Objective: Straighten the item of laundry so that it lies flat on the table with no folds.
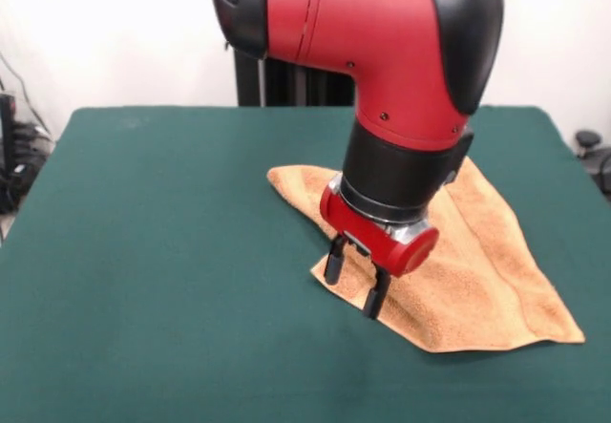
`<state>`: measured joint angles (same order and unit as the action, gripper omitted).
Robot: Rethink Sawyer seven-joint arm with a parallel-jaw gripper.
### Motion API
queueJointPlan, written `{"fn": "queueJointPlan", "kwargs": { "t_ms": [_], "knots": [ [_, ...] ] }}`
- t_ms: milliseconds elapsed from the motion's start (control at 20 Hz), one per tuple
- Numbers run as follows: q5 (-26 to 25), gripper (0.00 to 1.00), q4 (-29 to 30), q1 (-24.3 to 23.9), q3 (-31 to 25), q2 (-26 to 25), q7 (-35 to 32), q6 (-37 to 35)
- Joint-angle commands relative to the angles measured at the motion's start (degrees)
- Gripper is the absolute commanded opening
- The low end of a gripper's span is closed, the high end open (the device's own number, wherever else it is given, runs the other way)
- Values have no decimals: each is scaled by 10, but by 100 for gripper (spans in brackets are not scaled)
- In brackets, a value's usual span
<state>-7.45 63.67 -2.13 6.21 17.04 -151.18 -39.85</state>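
Note:
The item of laundry point(477, 280), an orange-tan terry towel, lies on the right half of the dark green table point(143, 251). It forms an uneven, roughly triangular shape, and a raised crease runs along its right side. The arm hides its middle and far part. My gripper point(355, 280) points down over the towel's near-left edge. It is open, with its two black fingers point(375, 296) apart and towel showing in the gap. Whether the tips touch the cloth is unclear.
Green table surface stretches to the left of the towel and in front of it. Cables and dark equipment point(14, 156) sit beyond the table's left edge. A black object point(592, 151) stands off the right edge.

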Motion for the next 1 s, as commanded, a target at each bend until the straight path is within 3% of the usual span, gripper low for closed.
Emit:
{"fn": "queueJointPlan", "kwargs": {
  "t_ms": [50,1000],
  "knots": [
    [-13,100,55,11,-58,-41,18,29],
    [4,100,54,54,-31,-55,-53,31]
  ]
}}
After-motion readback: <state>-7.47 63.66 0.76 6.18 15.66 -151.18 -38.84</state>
